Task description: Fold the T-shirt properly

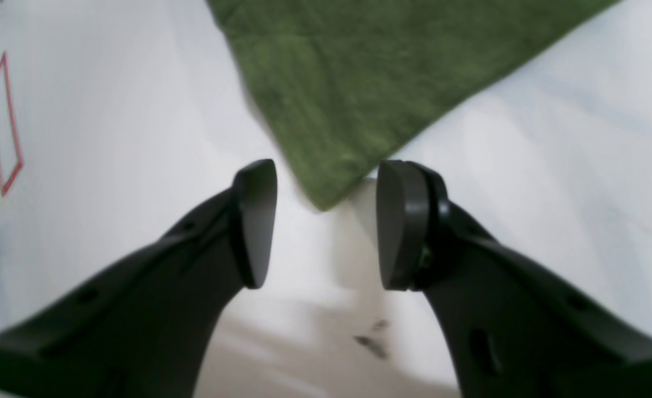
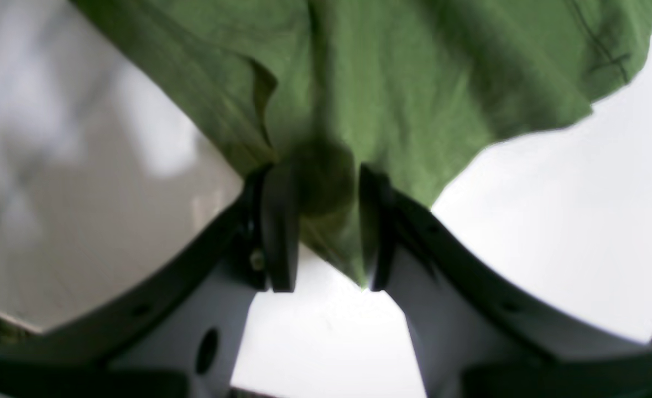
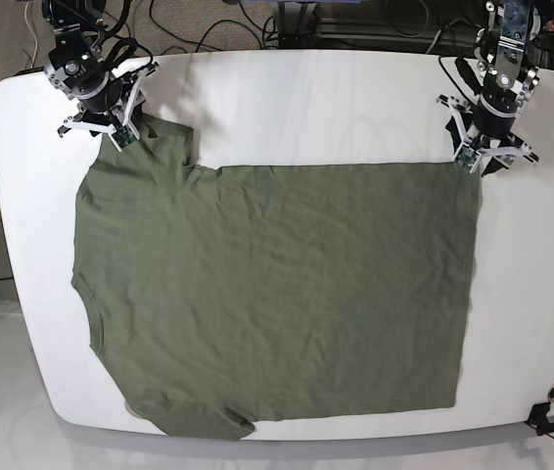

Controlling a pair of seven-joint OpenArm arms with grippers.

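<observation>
the olive-green t-shirt (image 3: 277,294) lies spread flat on the white table (image 3: 287,98), covering most of its surface, with the hem toward the right of the base view and the sleeves and shoulders toward the left. one sleeve hangs near the table's front edge at the lower left.

the right gripper (image 2: 319,226) sits at the far left corner of the table in the base view, at the shirt's upper sleeve. its wrist view shows a bunched fold of green cloth lying below its two parted dark pads (image 2: 278,232), so it is not holding the fabric.

the left gripper (image 1: 326,221) is at the far right of the base view, just beside the shirt's upper hem corner. in its wrist view the pads (image 1: 256,221) stand apart with a clear gap, and the pointed fabric corner reaches just toward that gap without being pinched; nothing is held. a red outlined mark (image 1: 5,124) shows on the table to the side.
</observation>
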